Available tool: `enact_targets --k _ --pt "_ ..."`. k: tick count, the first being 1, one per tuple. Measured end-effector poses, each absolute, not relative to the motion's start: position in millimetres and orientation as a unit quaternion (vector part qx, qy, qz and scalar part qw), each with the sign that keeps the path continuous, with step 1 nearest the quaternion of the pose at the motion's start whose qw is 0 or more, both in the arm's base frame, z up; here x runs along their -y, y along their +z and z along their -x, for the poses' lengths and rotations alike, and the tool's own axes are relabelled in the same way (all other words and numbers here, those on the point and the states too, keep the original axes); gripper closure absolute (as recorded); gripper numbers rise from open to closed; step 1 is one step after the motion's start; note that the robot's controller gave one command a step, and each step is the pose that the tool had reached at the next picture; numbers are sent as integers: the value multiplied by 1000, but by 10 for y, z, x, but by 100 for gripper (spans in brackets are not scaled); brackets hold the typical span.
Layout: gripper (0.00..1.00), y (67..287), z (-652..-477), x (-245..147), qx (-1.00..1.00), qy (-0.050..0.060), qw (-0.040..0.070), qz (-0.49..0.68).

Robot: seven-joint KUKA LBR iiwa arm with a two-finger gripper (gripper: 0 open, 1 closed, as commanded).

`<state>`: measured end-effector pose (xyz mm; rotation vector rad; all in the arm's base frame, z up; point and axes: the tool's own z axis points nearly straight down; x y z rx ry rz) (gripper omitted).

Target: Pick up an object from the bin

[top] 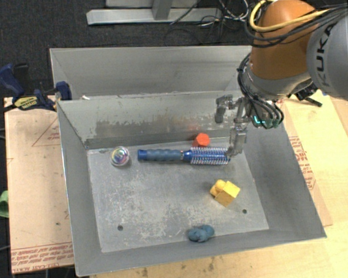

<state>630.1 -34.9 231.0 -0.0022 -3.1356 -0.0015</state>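
The hand (pixel 235 139) is being held just over the bristle end of a blue hairbrush (pixel 184 155), which is lying along the back of the bin (pixel 167 212), handle running leftward in the view. Whether the hand is open or closed cannot be told.

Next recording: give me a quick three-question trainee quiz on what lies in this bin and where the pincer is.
1. True or false: the yellow block lies apart from the blue hairbrush.
2. The pincer is nearest to: A) the hairbrush's bristle end, B) the shiny ball, C) the blue lump.
3. Fill in: the small orange thing lies just ___ the brush head, toward the bin's back wall.
Key: 1 true; 2 A; 3 behind.
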Motion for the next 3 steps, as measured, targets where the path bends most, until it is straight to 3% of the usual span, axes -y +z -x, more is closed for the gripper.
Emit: enact_targets --k 1,2,3 --pt "0 665 -6235 54 999 -1 1 43" --pt "0 1007 -6129 -145 992 -1 -1 124" --pt "0 1068 -6072 -131 972 0 0 236"
